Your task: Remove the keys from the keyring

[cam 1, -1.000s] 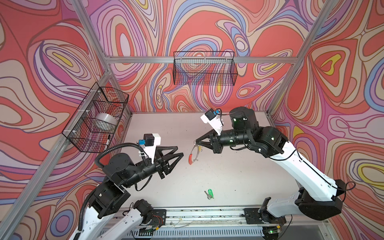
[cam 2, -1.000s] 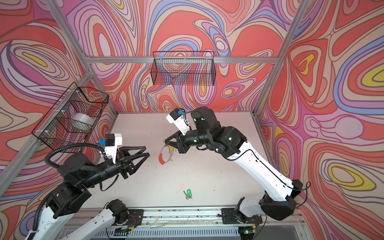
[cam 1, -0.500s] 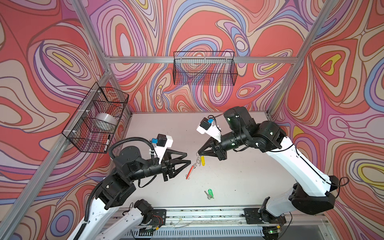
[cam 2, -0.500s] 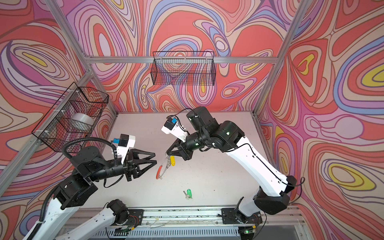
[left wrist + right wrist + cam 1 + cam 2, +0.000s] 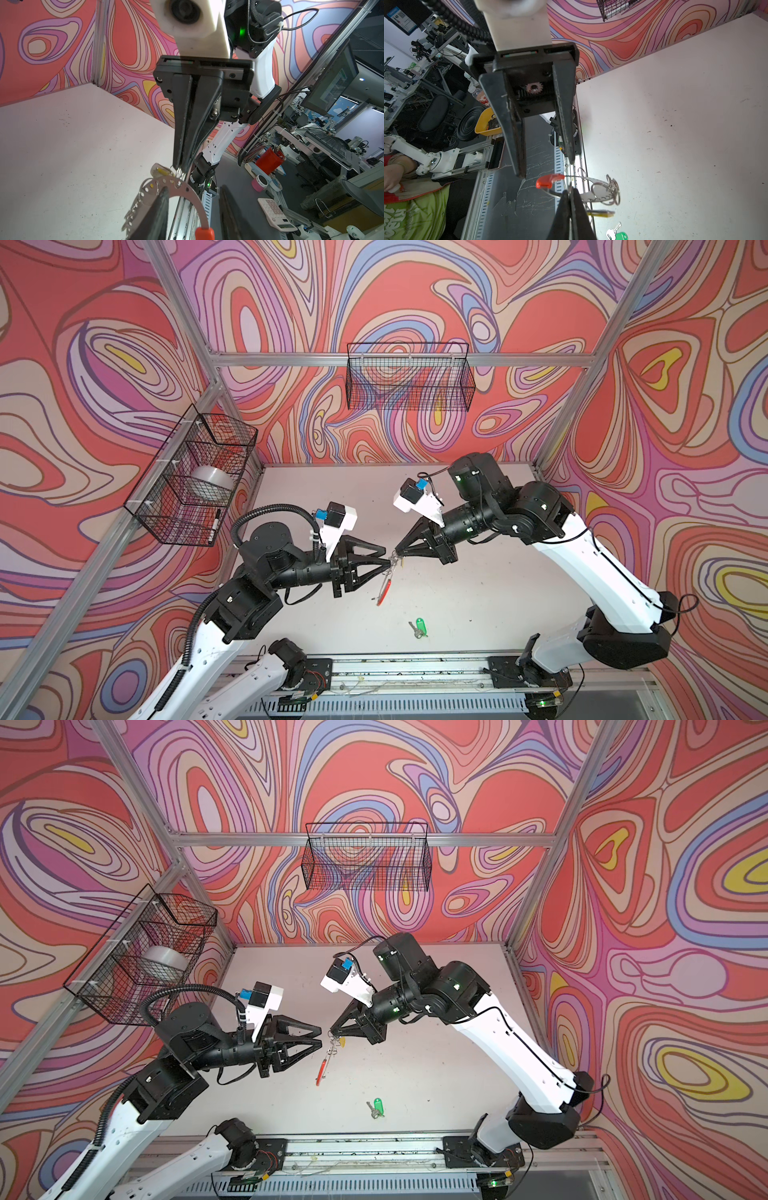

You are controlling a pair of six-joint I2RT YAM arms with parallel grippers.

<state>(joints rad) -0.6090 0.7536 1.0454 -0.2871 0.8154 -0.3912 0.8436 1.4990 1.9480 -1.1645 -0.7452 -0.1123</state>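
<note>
right gripper (image 5: 397,555) is pinched shut on the top edge of the keyring (image 5: 384,588). whether it grips the flat band or a small split ring there, i cannot tell. the keyring hangs in the air over the tabletop (image 5: 478,593), seen almost edge-on in both top views, with its long axis near vertical and its red segment at the low end.

left gripper (image 5: 386,558) is level with the keyring's upper part, almost tip to tip with the right gripper. its jaws are moderately apart. in the left wrist view the band (image 5: 187,190) arcs across the gap between its fingers (image 5: 161,207), and no firm grip shows.

the yellow key (image 5: 341,1041) is on the keyring, just beside the right gripper's tips and on the far side from the left gripper. the green key (image 5: 419,627) lies flat on the tabletop, off the keyring, toward the front rail.

as i judge it, the free left arm has to work the yellow key off, and the band stands between that gripper and the key.

the left basket (image 5: 143,506) holds a silvery roll (image 5: 210,481) and a pen (image 5: 214,524). nothing shows in the back basket (image 5: 409,406).
</note>
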